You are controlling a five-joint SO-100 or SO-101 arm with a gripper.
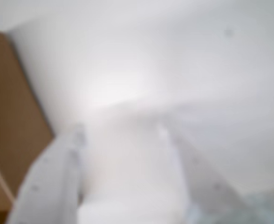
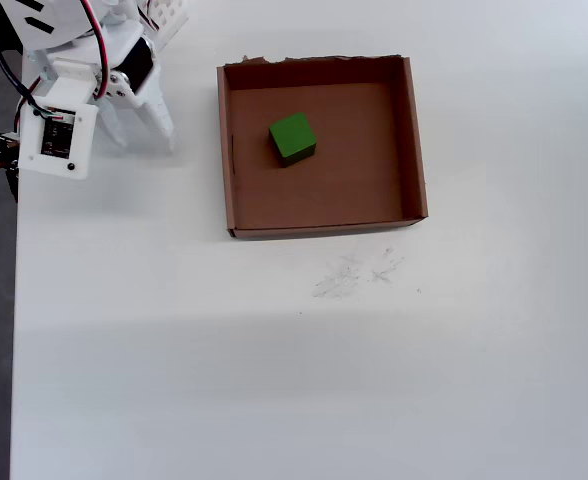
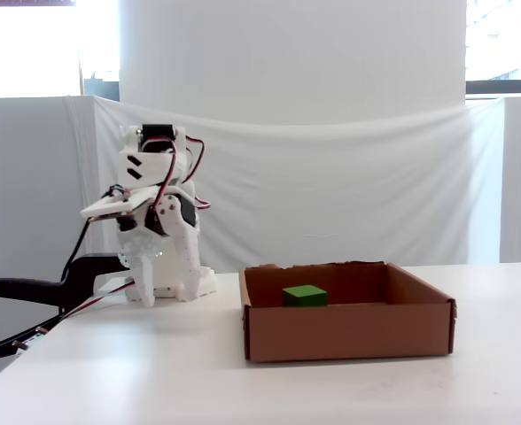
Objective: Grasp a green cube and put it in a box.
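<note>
Inside box (image 2: 414,140), left of centre toward far wall in overhead view: green cube (image 2: 293,138), flat on floor. I judge it light, rigid, matte; I'd grip opposite side faces. Gripper (image 2: 134,128) folded left of box, empty, fingers (image 2: 162,125) somewhat apart.

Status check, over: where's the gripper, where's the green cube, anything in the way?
Gripper empty, parked beside the box, fingers apart, pointing down at the table. Green cube already inside the box, resting on its floor. Nothing in the way.
</note>
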